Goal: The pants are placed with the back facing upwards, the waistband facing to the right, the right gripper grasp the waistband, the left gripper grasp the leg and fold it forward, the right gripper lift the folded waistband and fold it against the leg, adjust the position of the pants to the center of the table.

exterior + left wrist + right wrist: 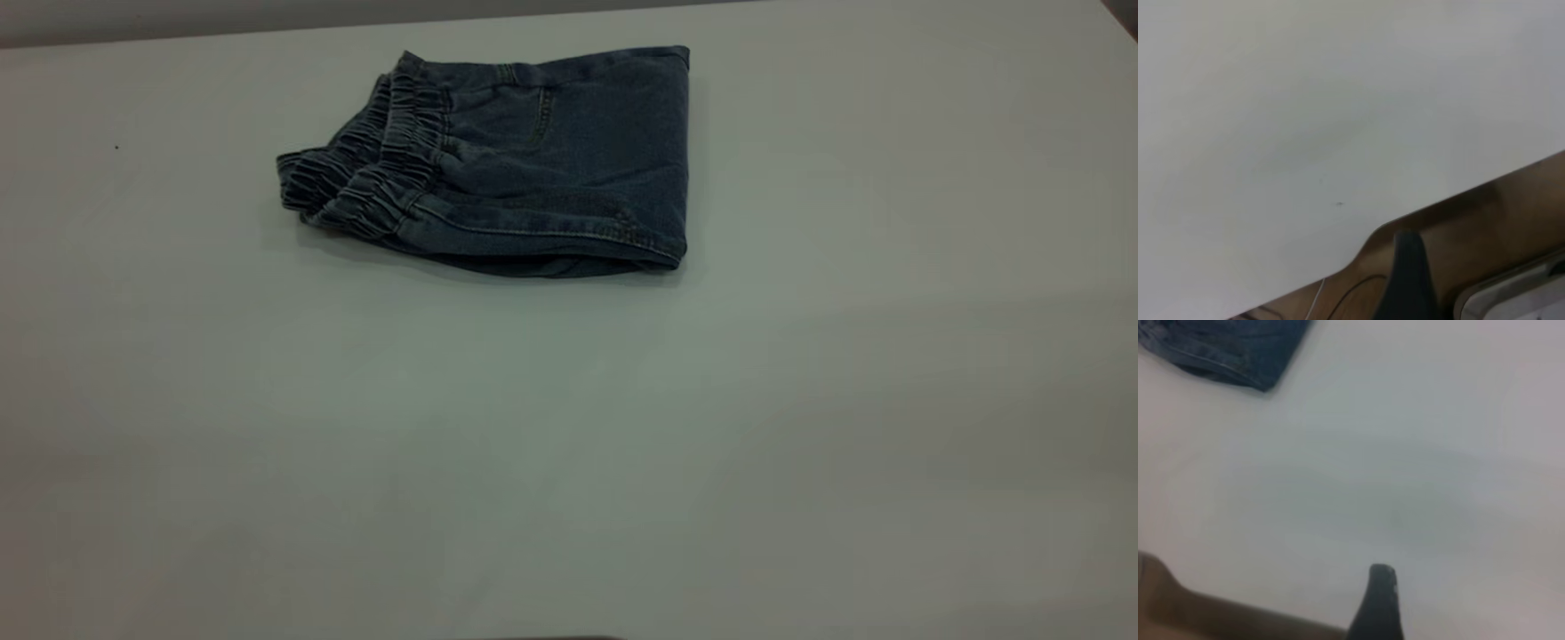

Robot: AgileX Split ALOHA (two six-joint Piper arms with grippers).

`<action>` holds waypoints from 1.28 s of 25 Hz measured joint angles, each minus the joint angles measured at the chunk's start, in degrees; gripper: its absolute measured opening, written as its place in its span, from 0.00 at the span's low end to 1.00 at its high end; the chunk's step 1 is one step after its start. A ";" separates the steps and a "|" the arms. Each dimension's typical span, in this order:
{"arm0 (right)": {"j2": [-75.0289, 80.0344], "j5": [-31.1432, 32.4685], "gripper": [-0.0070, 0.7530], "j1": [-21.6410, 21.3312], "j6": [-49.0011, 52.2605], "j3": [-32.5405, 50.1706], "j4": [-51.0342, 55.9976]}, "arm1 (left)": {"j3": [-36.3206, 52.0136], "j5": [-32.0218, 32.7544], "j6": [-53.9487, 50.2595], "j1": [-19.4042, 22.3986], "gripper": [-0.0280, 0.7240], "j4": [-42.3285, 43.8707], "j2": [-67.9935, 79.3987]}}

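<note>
The pants (524,160) lie folded into a compact blue denim bundle on the far part of the table (569,427), a little left of its middle. The gathered waistband (373,173) is on top at the bundle's left end, and the folded edge is at its right end. The printed leg is hidden inside the fold. Neither arm shows in the exterior view. The left gripper (1408,280) hangs over the table's edge, far from the pants. The right gripper (1378,607) is high over bare table, with a corner of the pants (1231,347) well away from it.
In the left wrist view the table (1305,133) ends at a curved edge, with brown floor (1485,227), thin cables (1338,300) and a pale grey base (1518,293) beyond. A brown strip (1205,613) borders the table in the right wrist view.
</note>
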 joint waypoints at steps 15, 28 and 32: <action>-0.50 -1.90 0.77 0.00 0.36 2.81 -1.50 | 5.46 -0.25 0.30 0.00 0.74 -0.98 -3.51; -0.50 -1.96 0.77 0.00 0.37 2.81 -1.50 | 7.35 -2.75 6.41 0.00 0.74 -8.64 -3.51; -0.50 -1.96 0.77 0.00 0.37 2.81 -1.50 | 7.35 -3.14 7.43 0.00 0.74 -9.31 -3.51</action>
